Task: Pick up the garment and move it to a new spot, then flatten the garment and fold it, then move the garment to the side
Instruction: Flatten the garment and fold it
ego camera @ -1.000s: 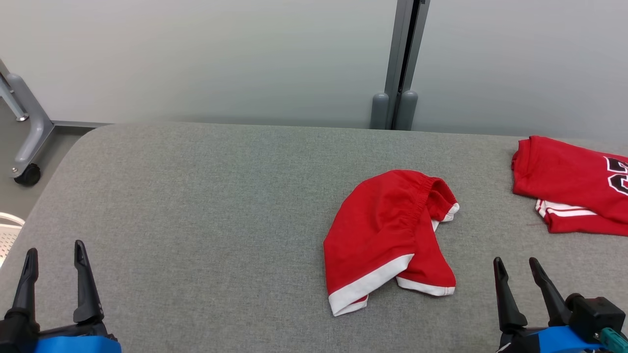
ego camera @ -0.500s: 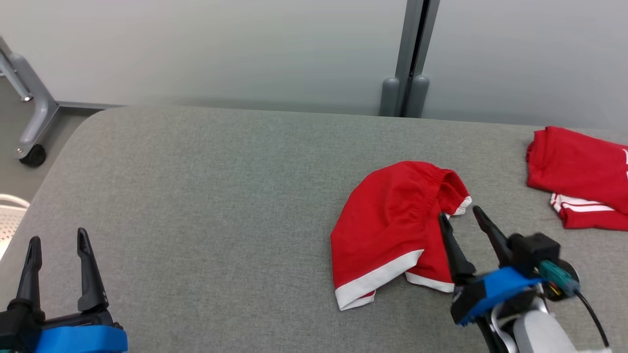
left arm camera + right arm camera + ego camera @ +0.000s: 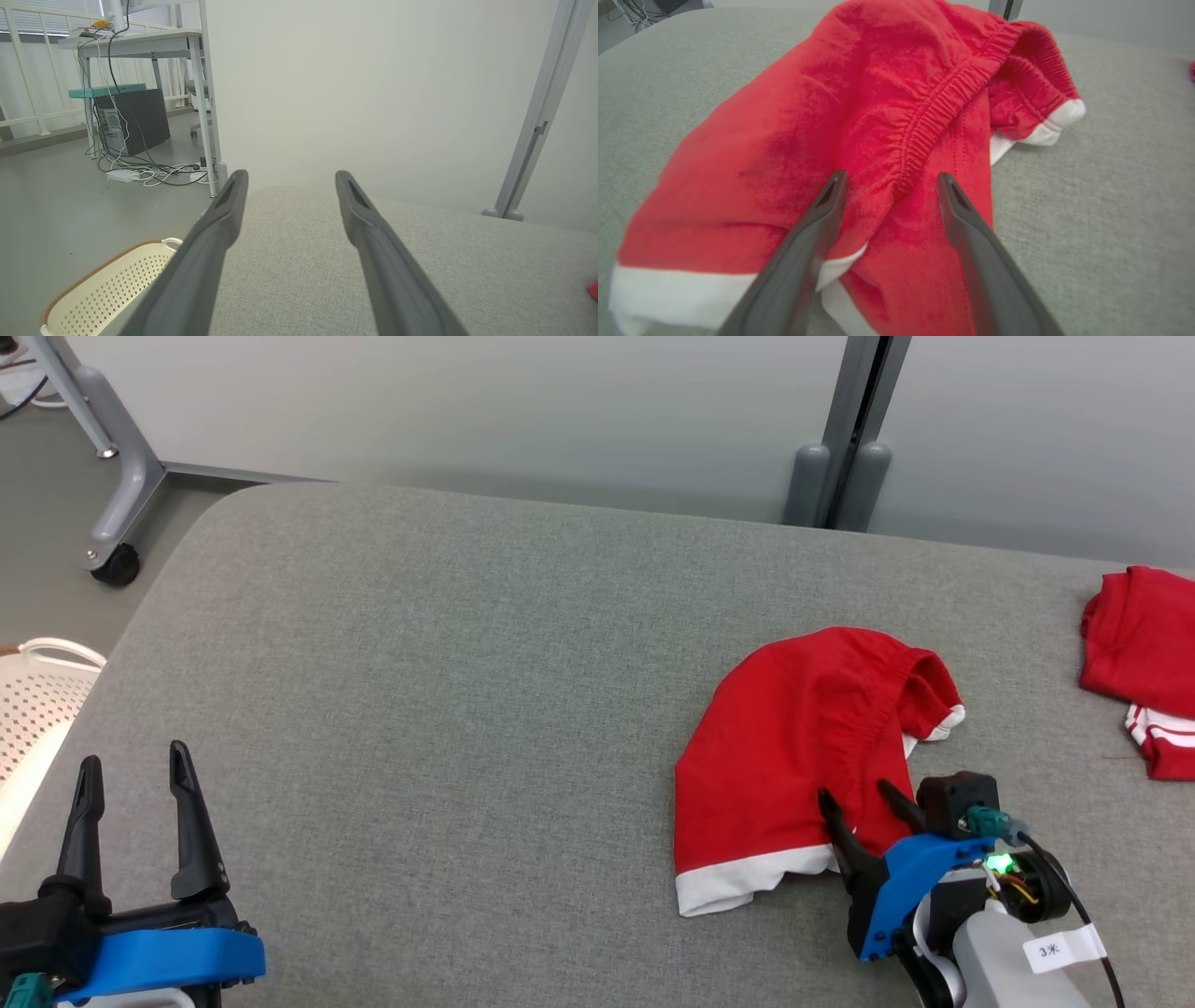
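Shorts crumpled; right claw spread over them.

The left gripper hangs over the grey fabric tabletop, its two dark fingers spread wide apart. A cream perforated basket sits on the floor just beside the tabletop's left edge. Past the tabletop's far left corner stand a desk, a dark computer tower and tangled cables. Behind the tabletop rise a pale wall and a grey post.
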Robot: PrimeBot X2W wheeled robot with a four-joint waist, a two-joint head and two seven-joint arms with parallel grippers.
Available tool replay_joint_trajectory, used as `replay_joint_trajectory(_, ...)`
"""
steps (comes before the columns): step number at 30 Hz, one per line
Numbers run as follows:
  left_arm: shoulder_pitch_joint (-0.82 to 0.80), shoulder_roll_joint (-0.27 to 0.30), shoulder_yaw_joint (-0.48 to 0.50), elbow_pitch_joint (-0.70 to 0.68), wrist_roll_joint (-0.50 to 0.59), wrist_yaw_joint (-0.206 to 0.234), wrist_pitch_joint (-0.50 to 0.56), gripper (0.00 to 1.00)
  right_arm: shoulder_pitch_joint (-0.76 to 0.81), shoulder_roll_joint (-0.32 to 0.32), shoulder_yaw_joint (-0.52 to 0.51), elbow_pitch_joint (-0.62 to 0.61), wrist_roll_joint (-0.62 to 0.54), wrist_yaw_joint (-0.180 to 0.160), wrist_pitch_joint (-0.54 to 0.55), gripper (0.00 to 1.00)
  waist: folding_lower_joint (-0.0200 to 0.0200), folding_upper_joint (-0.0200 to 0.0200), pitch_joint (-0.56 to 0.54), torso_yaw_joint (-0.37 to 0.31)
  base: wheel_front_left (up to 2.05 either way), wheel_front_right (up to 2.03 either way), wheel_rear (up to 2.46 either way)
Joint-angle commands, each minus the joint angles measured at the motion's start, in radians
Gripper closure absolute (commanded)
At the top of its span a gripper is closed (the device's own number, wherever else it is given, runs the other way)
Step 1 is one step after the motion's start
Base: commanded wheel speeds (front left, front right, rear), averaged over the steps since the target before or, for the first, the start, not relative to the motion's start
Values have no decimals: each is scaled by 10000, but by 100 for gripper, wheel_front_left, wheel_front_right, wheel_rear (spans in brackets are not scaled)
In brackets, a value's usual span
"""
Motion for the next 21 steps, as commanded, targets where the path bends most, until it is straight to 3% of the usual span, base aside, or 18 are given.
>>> replay_joint_trajectory(1,-163,-74,59,23,66,-46,-47,0,-47,16,-28,135,46,1,-108,0,-1,-1,51,39,0,0,0)
replay_joint_trajectory(5,-198,-240,215,82,202,-147,-47,0,37,107,275,673,343,1,-314,0,-1,-1,117,0,0,0,0)
replay_joint_trajectory(7,-211,-339,255,122,255,-201,-45,0,-43,124,487,890,538,1,-397,82,-1,-1,119,-42,0,0,0)
replay_joint_trajectory(8,-220,-387,280,137,295,-219,-47,0,-94,135,563,961,637,1,-523,100,-1,-1,107,-61,0,0,0)
replay_joint_trajectory(13,-229,-482,463,218,431,-368,-47,0,-431,113,601,1073,753,1,-1272,100,-1,-1,-70,-169,0,0,0)
replay_joint_trajectory(21,-121,-667,635,244,585,-556,-47,0,-1208,-873,19,337,477,1,-1777,100,-1,-1,-225,-179,0,0,0)
